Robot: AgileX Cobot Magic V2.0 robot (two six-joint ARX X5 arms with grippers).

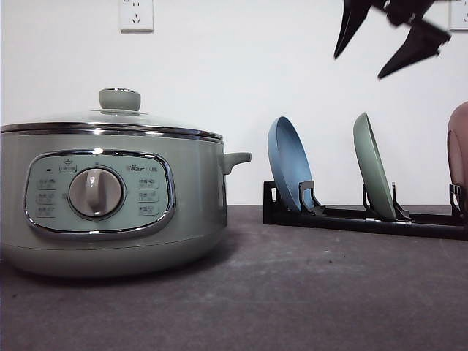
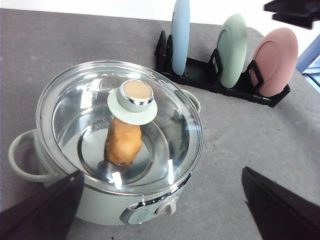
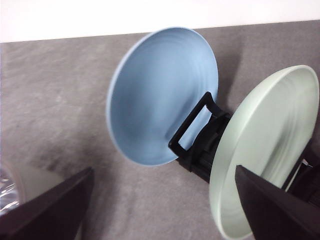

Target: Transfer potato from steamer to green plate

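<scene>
While the steamer (image 1: 110, 201) hides its contents from the front, the left wrist view shows the potato (image 2: 122, 141) through the closed glass lid (image 2: 165, 125). Upright in the rack (image 1: 365, 218), the green plate (image 1: 374, 175) stands between the blue plate (image 1: 289, 164) and the edge-cropped pink plate (image 2: 275, 60). Both the left gripper (image 2: 165, 210) and the right gripper (image 3: 165, 210) have jaws spread, empty.

The steamer (image 1: 110, 205) is pale sage green with chrome trim and a clear lid (image 2: 120, 125). The potato (image 2: 122, 142) is orange-brown. Plates are blue (image 3: 160, 95), mint green (image 3: 265, 150) and pink (image 2: 275, 62), in a black rack (image 1: 365, 218). The table (image 1: 292, 292) is mottled dark grey.
</scene>
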